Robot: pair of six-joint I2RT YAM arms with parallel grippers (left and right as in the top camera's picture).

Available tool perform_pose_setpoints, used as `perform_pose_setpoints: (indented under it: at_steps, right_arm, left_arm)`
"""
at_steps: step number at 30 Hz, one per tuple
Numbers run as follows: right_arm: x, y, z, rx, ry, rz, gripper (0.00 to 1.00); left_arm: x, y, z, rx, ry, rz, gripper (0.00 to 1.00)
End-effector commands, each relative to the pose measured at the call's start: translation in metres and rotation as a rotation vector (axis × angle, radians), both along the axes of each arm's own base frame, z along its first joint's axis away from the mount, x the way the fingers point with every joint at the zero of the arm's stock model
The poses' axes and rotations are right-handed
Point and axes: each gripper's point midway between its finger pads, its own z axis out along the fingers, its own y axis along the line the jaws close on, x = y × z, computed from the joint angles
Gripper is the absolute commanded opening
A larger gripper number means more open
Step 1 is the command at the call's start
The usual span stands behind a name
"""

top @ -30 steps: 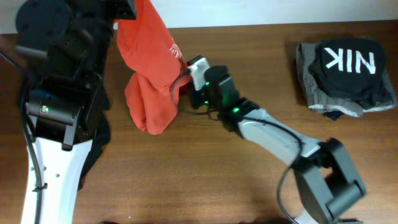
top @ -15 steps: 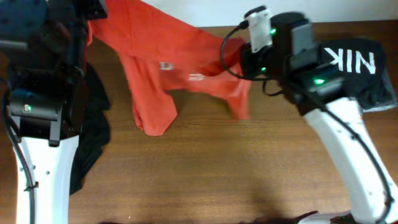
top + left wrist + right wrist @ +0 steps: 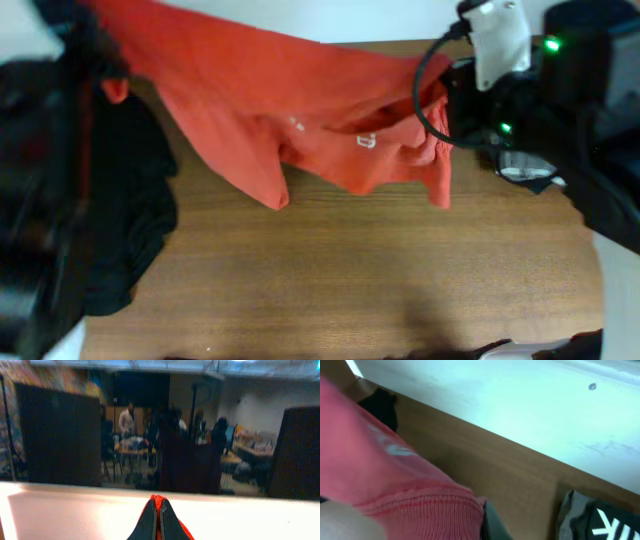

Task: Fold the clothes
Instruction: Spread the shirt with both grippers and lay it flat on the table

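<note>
The orange-red T-shirt (image 3: 260, 90) is off the table (image 3: 350, 285), stretched in the air across the far half of the scene between the two grippers. The left gripper (image 3: 158, 510) is closed on the shirt: the left wrist view shows both dark fingers pressed together with a thin red edge of cloth pinched between them. The right gripper (image 3: 441, 97) clamps the shirt's right end at the far right of the table; the right wrist view shows a ribbed edge of the red cloth bunched against one grey finger (image 3: 493, 525). From its high far-left end the cloth slopes down to the right. Two loose folds hang from the lower edge, one near the centre and one at the right end. A small white mark (image 3: 365, 141) shows on the central part of the shirt. The black garment (image 3: 135, 200) lies crumpled on the left side of the table, beside the blurred left arm (image 3: 35, 210). A folded stack of dark clothing (image 3: 592, 527) sits on the far right of the table, largely hidden by the right arm (image 3: 590, 150) in the overhead view.
</note>
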Motion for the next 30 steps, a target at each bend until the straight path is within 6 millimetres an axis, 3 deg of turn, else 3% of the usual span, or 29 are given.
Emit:
perform_pose_setpoints:
  at_steps: [1, 6, 8, 11, 15, 22, 30]
  right_arm:
    - [-0.016, -0.007, 0.015, 0.001, -0.036, -0.001, 0.04]
    - [-0.025, -0.009, 0.010, -0.001, -0.009, 0.004, 0.04]
    - [-0.024, -0.009, 0.010, -0.002, -0.007, 0.004, 0.04]
    - [-0.020, -0.007, 0.010, -0.001, -0.011, 0.004, 0.04]
    - [-0.004, -0.002, 0.006, -0.013, -0.015, 0.010, 0.04]
    - [0.049, 0.005, -0.025, -0.071, 0.035, -0.006, 0.04]
    - [0.123, -0.029, -0.079, -0.088, 0.137, -0.122, 0.04]
  left_arm:
    - [-0.056, 0.013, 0.029, -0.006, -0.100, 0.023, 0.01]
    - [-0.105, 0.027, 0.042, 0.004, -0.163, 0.063, 0.01]
    - [-0.112, 0.028, 0.041, 0.005, -0.163, 0.062, 0.01]
    - [-0.105, 0.027, 0.033, 0.023, -0.125, 0.066, 0.01]
    - [-0.073, 0.021, 0.017, 0.057, -0.046, 0.069, 0.01]
    - [0.015, 0.006, -0.020, 0.105, 0.096, 0.068, 0.01]
    - [0.101, -0.009, -0.078, 0.140, 0.254, 0.058, 0.00]
